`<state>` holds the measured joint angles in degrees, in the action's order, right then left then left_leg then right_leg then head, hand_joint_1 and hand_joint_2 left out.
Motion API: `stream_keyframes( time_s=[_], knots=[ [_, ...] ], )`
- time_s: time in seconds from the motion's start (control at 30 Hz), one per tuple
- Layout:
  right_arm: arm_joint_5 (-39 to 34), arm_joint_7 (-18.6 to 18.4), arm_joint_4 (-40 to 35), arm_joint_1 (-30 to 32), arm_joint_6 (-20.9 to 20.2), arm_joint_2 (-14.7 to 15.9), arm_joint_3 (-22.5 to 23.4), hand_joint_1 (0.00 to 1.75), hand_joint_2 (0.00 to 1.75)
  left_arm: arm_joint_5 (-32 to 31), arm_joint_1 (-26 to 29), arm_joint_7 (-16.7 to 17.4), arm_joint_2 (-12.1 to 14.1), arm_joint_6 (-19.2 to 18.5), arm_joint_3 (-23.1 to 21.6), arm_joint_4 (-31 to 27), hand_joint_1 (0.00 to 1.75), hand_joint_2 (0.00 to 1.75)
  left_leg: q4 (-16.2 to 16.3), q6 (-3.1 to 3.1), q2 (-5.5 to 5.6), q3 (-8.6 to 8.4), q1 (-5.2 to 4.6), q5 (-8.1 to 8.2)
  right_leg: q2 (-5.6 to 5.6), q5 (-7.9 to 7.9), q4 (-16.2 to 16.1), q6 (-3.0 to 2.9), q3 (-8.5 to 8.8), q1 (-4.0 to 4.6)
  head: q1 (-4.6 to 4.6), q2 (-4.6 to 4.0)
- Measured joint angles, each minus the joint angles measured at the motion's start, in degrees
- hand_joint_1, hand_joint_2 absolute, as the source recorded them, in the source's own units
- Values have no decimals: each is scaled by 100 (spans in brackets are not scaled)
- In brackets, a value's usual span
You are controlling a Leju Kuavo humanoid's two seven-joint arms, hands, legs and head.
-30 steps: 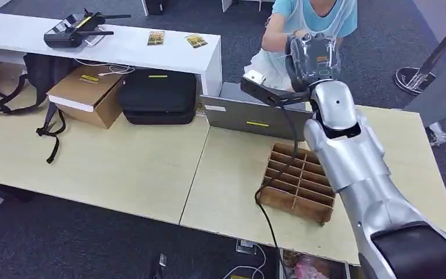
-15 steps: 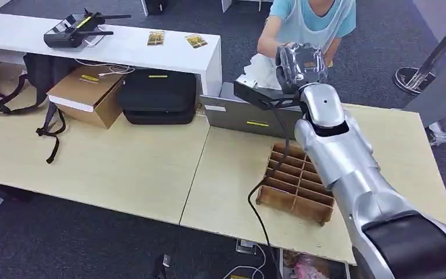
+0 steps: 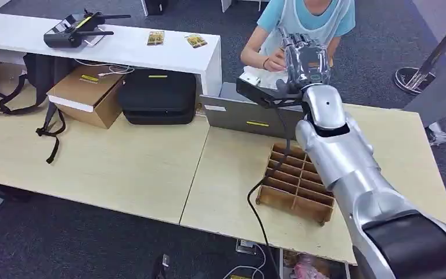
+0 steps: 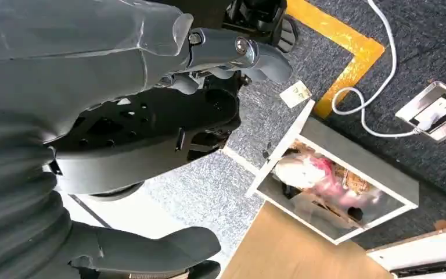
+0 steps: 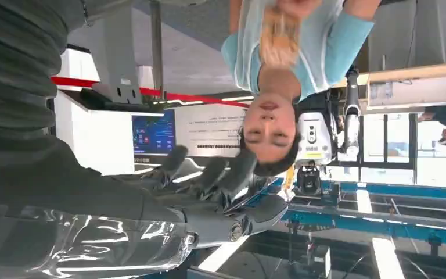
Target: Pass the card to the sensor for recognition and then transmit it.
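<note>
Fingers [image 5: 220, 174] of the right hand [image 3: 306, 58] stretch out straight and apart, holding nothing — it is raised beyond the table's [image 3: 128, 168] far edge, in front of a person in a light-blue top [image 3: 302, 14]. Where the card is, I cannot tell. Left hand [image 4: 151, 116] hangs over grey carpet, fingers loosely apart and empty. A wooden divided tray [image 3: 296, 183] sits on the table below the right arm.

Laptop [image 3: 250, 116]: grey lid, yellow label and white sticker on near face; stands upright at desk [image 3: 151, 168] far edge, just behind wooden divider tray [image 3: 293, 186].
</note>
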<state>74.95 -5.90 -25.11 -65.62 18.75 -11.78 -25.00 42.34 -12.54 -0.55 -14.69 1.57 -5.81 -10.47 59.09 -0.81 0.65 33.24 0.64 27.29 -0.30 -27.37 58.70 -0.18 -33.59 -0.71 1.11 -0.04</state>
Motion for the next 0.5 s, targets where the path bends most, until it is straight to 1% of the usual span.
stream_keyframes(
  time_s=[0.13,0.23,0.37,0.43,0.47,0.5],
  knots=[
    [-81,24,-94,-2,162,78,24,0,175,46,0,0,26,0,0,0,0,175,0,0,0,1,0,0,0,0,0,0,-3,0,0,0],
    [-212,164,-299,47,402,238,111,0,175,83,4,0,52,0,0,0,0,175,1,0,3,3,0,0,-3,0,-1,0,-2,0,0,0],
    [-302,252,-501,135,468,400,190,0,175,98,9,0,83,0,0,0,0,175,1,0,-3,2,-1,0,6,1,-1,1,-4,-1,0,0],
    [-630,519,-718,286,580,477,278,0,175,138,13,0,92,0,0,0,0,175,1,0,-1,1,0,0,3,1,-3,0,-4,0,0,0],
    [-987,770,-934,433,550,531,338,0,175,175,19,0,96,0,0,0,0,175,1,0,2,2,0,0,-2,0,-4,0,-3,0,0,0],
    [-1490,1077,-1212,632,371,597,411,0,175,225,26,0,103,0,0,0,0,175,1,0,5,1,1,1,-6,0,-6,0,-1,1,2,0]
  ],
)
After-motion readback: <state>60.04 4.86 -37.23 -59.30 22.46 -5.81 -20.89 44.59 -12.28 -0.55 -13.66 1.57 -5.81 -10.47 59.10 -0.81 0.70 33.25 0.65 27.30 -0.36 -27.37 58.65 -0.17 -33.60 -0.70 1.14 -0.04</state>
